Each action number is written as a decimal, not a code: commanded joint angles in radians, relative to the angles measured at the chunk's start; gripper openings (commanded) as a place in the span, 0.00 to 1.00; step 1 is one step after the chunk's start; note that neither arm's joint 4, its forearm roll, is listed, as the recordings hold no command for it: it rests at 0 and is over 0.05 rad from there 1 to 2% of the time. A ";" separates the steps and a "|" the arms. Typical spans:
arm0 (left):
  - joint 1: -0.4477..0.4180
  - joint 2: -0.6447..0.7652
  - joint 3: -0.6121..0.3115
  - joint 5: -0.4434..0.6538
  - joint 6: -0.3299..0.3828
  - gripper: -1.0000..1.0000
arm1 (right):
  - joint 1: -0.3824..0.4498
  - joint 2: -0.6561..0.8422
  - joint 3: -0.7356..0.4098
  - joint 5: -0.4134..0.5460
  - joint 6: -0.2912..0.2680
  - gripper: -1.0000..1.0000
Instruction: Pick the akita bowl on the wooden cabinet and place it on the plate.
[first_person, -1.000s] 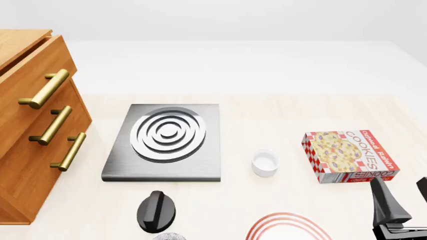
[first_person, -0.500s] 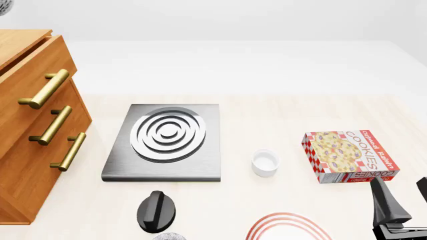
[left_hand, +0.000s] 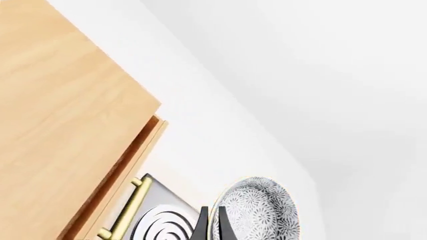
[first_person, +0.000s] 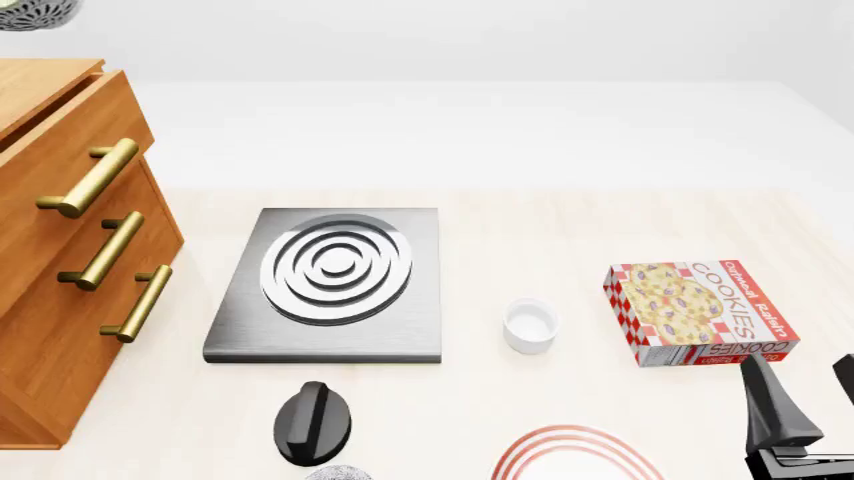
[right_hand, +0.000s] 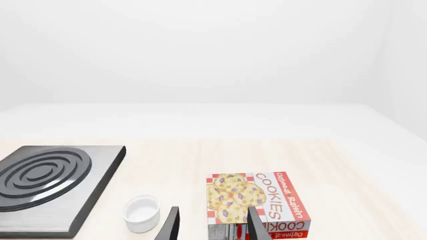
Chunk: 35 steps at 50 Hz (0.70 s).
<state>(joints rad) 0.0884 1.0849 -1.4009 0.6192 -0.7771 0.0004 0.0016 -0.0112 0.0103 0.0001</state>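
Carrying the akita bowl (first_person: 30, 13), seen at the frame's upper left above the wooden cabinet (first_person: 54, 250), the left hand (left_hand: 211, 225) seems clamped on its rim; keep it level toward the plate (first_person: 574, 455) at lower centre.

akita bowl (first_person: 34, 14) risen further into the front view's top-left corner

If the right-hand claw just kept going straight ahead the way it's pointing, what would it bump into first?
Most likely the cookie box: it lies directly ahead of the open right gripper, while the white cup sits off to one side. Depth is hard to judge.
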 joint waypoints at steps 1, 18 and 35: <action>-0.050 0.003 -0.013 0.000 0.016 0.00 | 0.000 0.000 0.000 0.000 0.000 1.00; -0.138 0.042 -0.039 -0.011 0.034 0.00 | 0.000 0.000 0.000 0.000 0.000 1.00; -0.237 0.054 -0.028 -0.015 0.058 0.00 | 0.000 0.000 0.000 0.000 0.000 1.00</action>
<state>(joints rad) -0.0923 1.1348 -1.4248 0.6075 -0.7377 0.0005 0.0016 -0.0112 0.0103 0.0001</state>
